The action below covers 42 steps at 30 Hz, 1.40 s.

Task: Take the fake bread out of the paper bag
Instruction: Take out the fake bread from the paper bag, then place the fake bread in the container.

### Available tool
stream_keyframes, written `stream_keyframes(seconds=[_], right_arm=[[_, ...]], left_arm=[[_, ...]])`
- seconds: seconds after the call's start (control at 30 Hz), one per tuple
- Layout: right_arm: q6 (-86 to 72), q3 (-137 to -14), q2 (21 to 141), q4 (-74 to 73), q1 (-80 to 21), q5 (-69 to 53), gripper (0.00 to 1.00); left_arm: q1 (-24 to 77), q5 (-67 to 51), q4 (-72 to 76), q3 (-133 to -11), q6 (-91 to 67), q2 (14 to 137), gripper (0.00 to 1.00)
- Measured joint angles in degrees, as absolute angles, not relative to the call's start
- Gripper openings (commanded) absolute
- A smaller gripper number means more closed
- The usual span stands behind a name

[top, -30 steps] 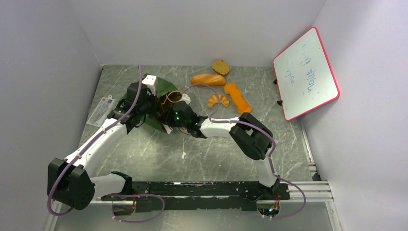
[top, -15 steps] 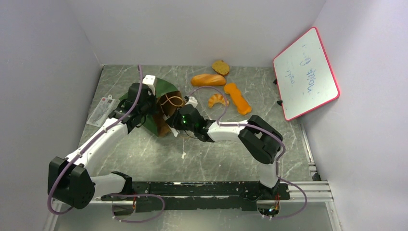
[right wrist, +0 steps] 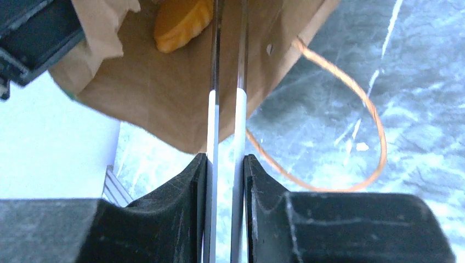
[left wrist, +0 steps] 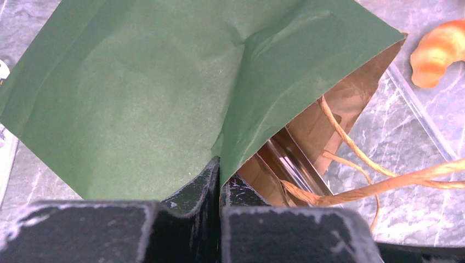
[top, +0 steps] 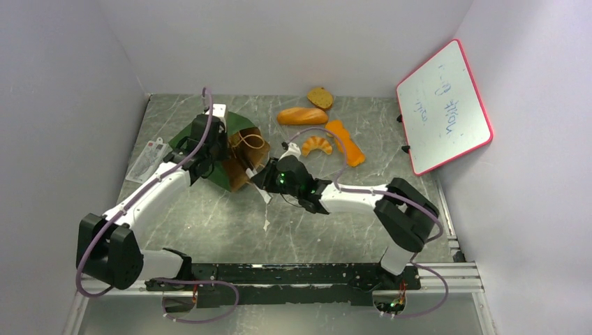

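The paper bag (top: 236, 143) lies tilted on the table, green outside, with its brown mouth facing right. My left gripper (top: 219, 149) is shut on the bag's green edge (left wrist: 220, 164). My right gripper (top: 269, 180) is shut on silver tweezers (right wrist: 226, 82) that point into the bag's mouth. An orange bun (right wrist: 183, 22) lies inside the bag, just left of the tweezers' arms. On the table behind lie a croissant (top: 317, 144), a flat orange piece (top: 345, 142), a loaf (top: 301, 116) and a speckled slice (top: 320, 97). The croissant also shows in the left wrist view (left wrist: 438, 52).
A red-framed whiteboard (top: 443, 108) leans on the right wall. A flat white packet (top: 146, 160) lies at the left edge. The bag's cord handles (left wrist: 384, 183) trail onto the table. White walls close in three sides.
My right arm has drawn back to the right and nearer, pulling the tweezers partly out of the bag. My left gripper has shifted the bag a little farther back.
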State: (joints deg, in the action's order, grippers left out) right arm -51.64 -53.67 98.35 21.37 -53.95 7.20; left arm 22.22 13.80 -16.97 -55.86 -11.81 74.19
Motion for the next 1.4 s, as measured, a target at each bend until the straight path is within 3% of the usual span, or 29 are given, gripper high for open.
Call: stream_keyframes(seconds=[0.77,1.4], right_arm=[[-51.6,-41.9,73.7,7.9,-54.0,10.1,0.00],[-51.4,-41.6,64.7,-5.4,-53.9,18.7,0.00]], left_arm=[[21.7,16.2,-14.3,-64.3,-13.3,84.9,0.07],[19.0,16.9,-13.6,-69.6,-14.0,91.1,0.07]])
